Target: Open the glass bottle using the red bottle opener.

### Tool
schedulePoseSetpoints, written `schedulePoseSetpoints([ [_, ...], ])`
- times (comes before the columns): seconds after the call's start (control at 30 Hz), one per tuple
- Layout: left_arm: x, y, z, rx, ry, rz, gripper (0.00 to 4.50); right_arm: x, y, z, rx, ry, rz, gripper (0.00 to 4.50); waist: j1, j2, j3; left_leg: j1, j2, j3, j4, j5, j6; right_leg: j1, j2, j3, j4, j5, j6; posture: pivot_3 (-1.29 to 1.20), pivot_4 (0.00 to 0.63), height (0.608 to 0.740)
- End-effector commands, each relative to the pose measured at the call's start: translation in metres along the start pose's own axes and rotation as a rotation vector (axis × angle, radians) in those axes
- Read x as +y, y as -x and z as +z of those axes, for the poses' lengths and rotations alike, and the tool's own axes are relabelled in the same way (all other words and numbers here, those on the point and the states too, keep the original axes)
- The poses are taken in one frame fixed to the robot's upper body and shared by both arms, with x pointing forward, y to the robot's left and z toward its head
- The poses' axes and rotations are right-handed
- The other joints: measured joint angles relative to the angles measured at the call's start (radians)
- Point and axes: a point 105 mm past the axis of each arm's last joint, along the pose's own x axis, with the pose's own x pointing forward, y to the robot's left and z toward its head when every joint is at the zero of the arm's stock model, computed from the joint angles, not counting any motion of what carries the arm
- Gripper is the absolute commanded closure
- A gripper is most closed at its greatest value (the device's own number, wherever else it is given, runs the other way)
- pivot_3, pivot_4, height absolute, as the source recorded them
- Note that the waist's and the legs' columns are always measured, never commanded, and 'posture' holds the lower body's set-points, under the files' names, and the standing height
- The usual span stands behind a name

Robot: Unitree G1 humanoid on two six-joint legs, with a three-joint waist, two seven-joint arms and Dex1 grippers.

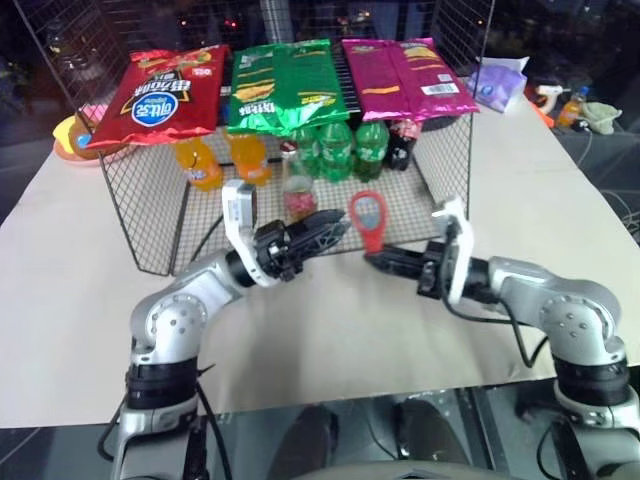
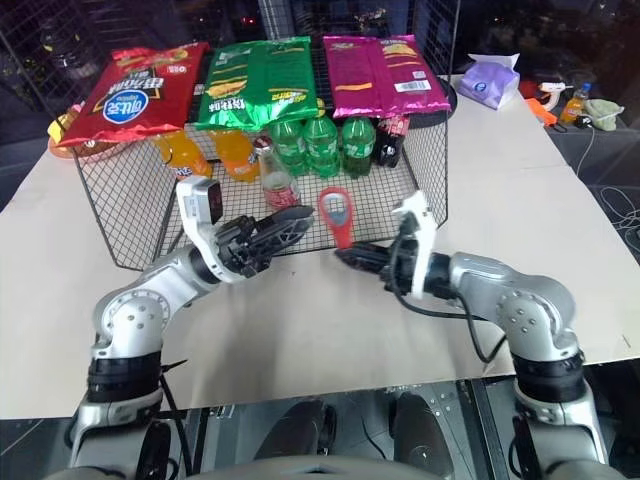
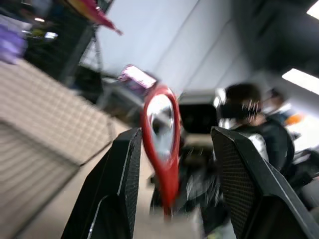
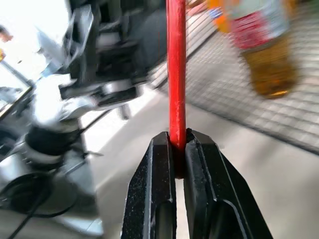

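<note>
The glass bottle [image 1: 297,196], with its pinkish-red label, stands upright on the front of the wire rack's floor. My right gripper [image 1: 370,257] is shut on the handle of the red bottle opener [image 1: 368,218] and holds it upright, ring head on top, above the table in front of the rack. In the right wrist view the opener's handle [image 4: 176,74] is pinched between the fingers, with the bottle [image 4: 264,55] beyond. My left gripper [image 1: 335,231] is open just left of the opener and in front of the bottle, touching neither. Its fingers [image 3: 122,174] stand partly apart.
The wire rack [image 1: 150,235] holds orange soda bottles [image 1: 200,162] and green soda bottles [image 1: 336,150]. Red [image 1: 160,95], green [image 1: 285,85] and magenta [image 1: 405,75] snack bags lie on top. A purple pouch [image 1: 500,85] lies at the back right. A person [image 3: 244,107] appears in the left wrist view.
</note>
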Motion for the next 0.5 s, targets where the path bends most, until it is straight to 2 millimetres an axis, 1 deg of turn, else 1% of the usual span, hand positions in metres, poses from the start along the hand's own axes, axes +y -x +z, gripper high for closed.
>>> schedulePoseSetpoints([
  [0.03,-0.007,0.004,-0.003,0.037,-0.144,0.073,2.26,-0.008,0.020,0.013,-0.086,0.070,-0.086,4.50,0.001,0.000,0.000,0.000,0.000,0.000,0.000,0.000,0.000,0.000,0.000,0.000,0.000,0.000,0.000,0.00,0.150,0.740],
  [0.13,-0.005,0.013,-0.005,0.048,-0.264,0.171,2.26,-0.018,0.034,0.009,-0.099,0.097,-0.171,4.50,0.001,0.000,0.000,0.001,0.001,0.001,-0.001,0.000,0.000,0.000,0.000,0.001,0.000,0.000,0.000,0.00,0.150,0.740],
  [0.23,0.002,0.021,-0.005,0.061,-0.469,0.313,2.26,-0.023,0.042,0.007,-0.107,0.100,-0.208,4.50,0.003,0.000,0.000,0.001,0.001,0.001,-0.001,0.000,0.000,0.000,0.000,0.001,0.000,0.000,0.000,0.00,0.150,0.740],
  [0.3,0.004,0.025,-0.004,0.039,-0.595,0.405,2.26,-0.025,0.046,0.005,-0.107,0.098,-0.224,4.50,0.006,0.000,0.000,0.001,0.001,0.002,-0.001,0.000,0.000,0.000,0.000,0.002,0.000,0.000,0.000,0.00,0.150,0.740],
  [0.33,0.005,0.029,-0.002,0.009,-0.636,0.459,1.84,-0.028,0.048,0.004,-0.106,0.099,-0.237,4.50,0.008,0.000,0.000,0.002,0.001,0.002,-0.001,0.000,0.000,0.001,0.000,0.002,0.000,0.000,0.000,0.00,0.150,0.740],
  [0.4,0.010,0.033,-0.002,-0.029,-0.684,0.541,1.53,-0.031,0.049,0.004,-0.107,0.101,-0.247,4.50,0.017,0.000,0.000,0.001,0.001,0.002,-0.001,0.000,0.000,0.001,0.000,0.002,0.000,0.000,0.000,0.00,0.150,0.740],
  [0.47,0.017,0.036,-0.003,-0.055,-0.707,0.607,0.50,-0.032,0.049,0.004,-0.106,0.105,-0.250,4.50,0.024,0.000,0.000,0.001,0.001,0.002,-0.001,0.000,0.000,0.001,0.000,0.002,0.000,0.000,0.000,0.00,0.150,0.740],
  [0.5,0.019,0.038,-0.003,-0.063,-0.717,0.631,0.06,-0.032,0.049,0.004,-0.105,0.107,-0.251,4.50,0.026,0.000,0.000,0.001,0.001,0.002,-0.001,0.000,0.000,0.001,0.000,0.001,0.000,0.000,0.000,0.00,0.150,0.740],
])
